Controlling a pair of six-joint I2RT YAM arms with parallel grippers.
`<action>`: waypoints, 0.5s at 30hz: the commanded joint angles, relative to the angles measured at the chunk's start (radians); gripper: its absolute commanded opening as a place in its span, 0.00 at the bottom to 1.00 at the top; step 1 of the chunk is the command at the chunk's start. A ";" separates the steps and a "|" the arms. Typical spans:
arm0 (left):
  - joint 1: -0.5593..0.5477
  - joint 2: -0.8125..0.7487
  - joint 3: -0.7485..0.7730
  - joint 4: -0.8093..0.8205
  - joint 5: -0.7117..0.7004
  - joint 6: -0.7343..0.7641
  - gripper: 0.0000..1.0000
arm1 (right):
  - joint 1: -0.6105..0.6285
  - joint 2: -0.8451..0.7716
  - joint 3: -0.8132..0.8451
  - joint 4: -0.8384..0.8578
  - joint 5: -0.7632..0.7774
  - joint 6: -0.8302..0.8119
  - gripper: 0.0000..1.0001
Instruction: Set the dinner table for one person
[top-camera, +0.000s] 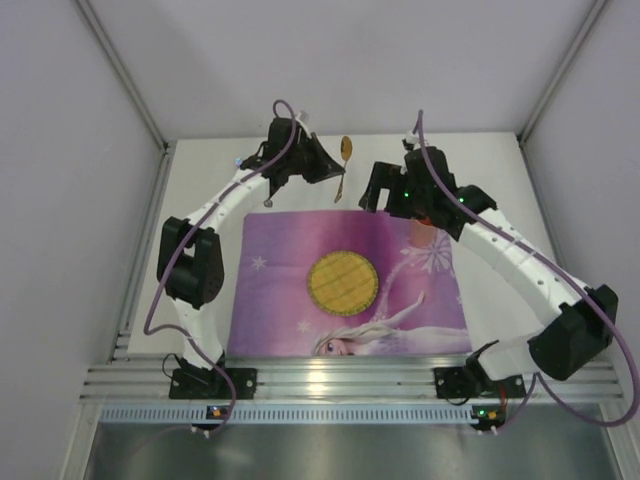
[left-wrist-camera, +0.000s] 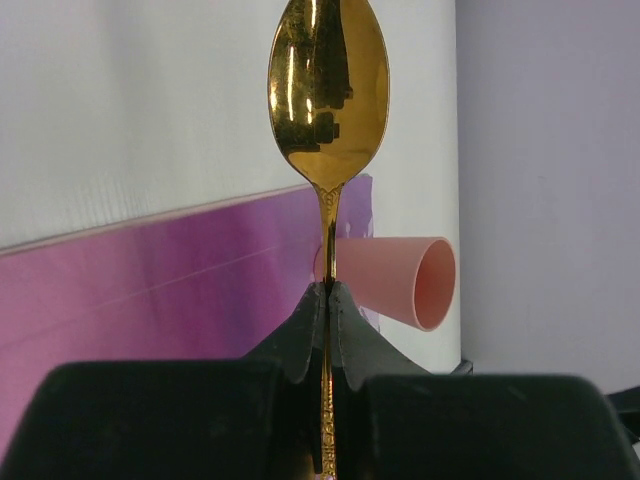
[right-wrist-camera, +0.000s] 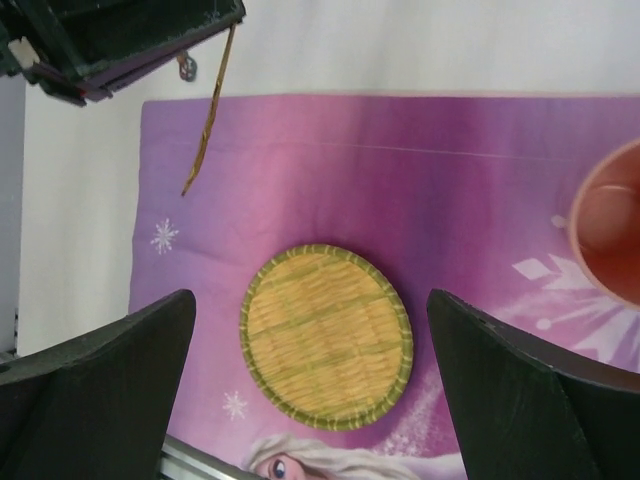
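My left gripper (top-camera: 325, 160) hovers above the far edge of the dinner table (top-camera: 500, 170), shut on the handle of a gold spoon (top-camera: 346, 150). In the left wrist view the spoon (left-wrist-camera: 328, 90) stands upright out of the closed left gripper (left-wrist-camera: 329, 290), bowl at the top. My right gripper (right-wrist-camera: 310, 300) is open and empty above a round woven yellow-green plate (right-wrist-camera: 325, 335), which lies in the middle of the purple princess placemat (top-camera: 290, 250). A pink cup (right-wrist-camera: 605, 235) stands on the placemat's right side, mostly under the right arm in the top view.
White walls close in the table on the left, far and right sides. An aluminium rail (top-camera: 340, 380) runs along the near edge, carrying both arm bases. The cup (left-wrist-camera: 400, 280) appears beyond the spoon in the left wrist view.
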 joint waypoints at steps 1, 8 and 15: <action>-0.008 -0.104 -0.059 0.079 0.038 -0.043 0.00 | 0.037 0.064 0.082 0.113 -0.026 0.005 1.00; -0.011 -0.153 -0.111 0.090 0.029 -0.033 0.00 | 0.082 0.209 0.172 0.144 -0.043 0.011 1.00; -0.011 -0.154 -0.097 0.095 0.035 -0.035 0.00 | 0.105 0.312 0.231 0.154 -0.083 0.023 0.97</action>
